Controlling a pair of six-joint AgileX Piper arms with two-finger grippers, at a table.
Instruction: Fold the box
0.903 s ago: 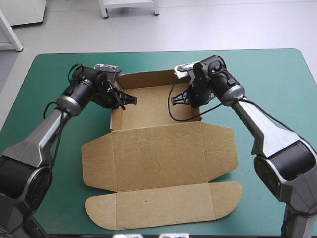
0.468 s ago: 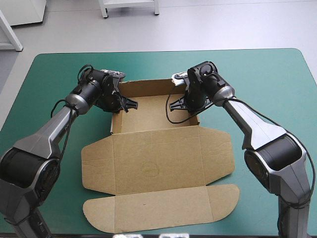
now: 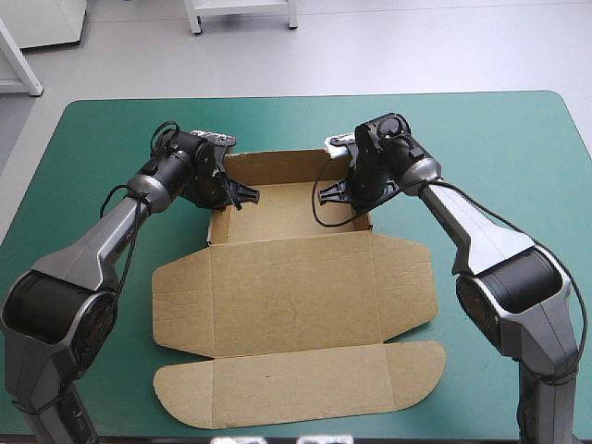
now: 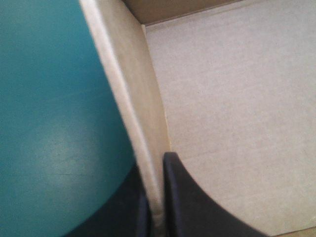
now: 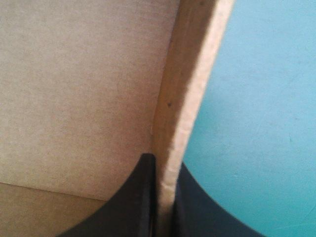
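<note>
The brown box (image 3: 294,296) lies in the middle of the teal-green table as an open tray at the far end, with its lid and front flap flat toward the near edge. Its far, left and right walls stand raised. My left gripper (image 3: 242,193) is shut on the box's left wall (image 4: 138,123), one finger inside the tray and one outside. My right gripper (image 3: 330,192) is shut on the box's right wall (image 5: 185,98) in the same way. In both wrist views the wall edge runs up from between the black fingers (image 4: 187,202), with the tray floor (image 5: 84,89) beside it.
Bare teal-green cover (image 3: 518,157) surrounds the box on the left, right and far sides. The flat lid's rounded front flap (image 3: 296,384) reaches close to the table's near edge. A black cable loop (image 3: 324,208) hangs inside the tray by my right gripper.
Both grippers have come down a little. The whole box has shifted slightly with them.
</note>
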